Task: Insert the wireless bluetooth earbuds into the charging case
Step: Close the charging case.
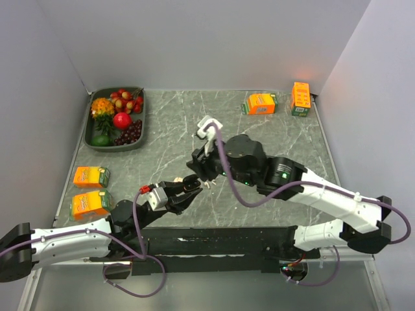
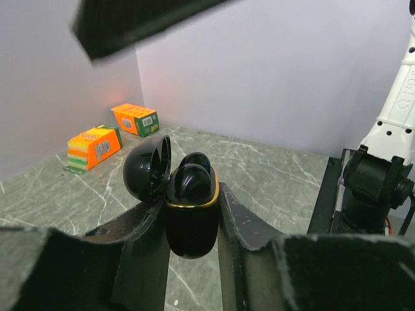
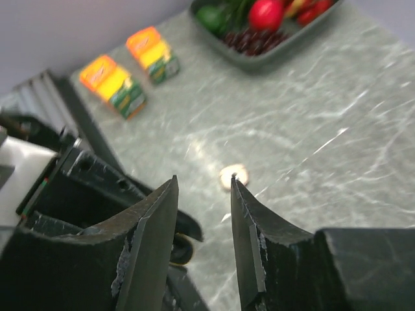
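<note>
**Left gripper (image 1: 187, 188) clamped on a glossy black, gold-rimmed charging case (image 2: 190, 223); right gripper (image 3: 203, 184) with fingers apart.**
The charging case stands upright between the left fingers, and its domed black lid (image 2: 148, 168) is hinged open to one side. Two small rounded black earbuds (image 2: 193, 170) sit in its top. One small round cream-coloured piece lies on the grey marble-patterned table (image 3: 337, 116), seen through the gap between the right fingers and touching neither. The right gripper hangs just beside the held case.
</note>
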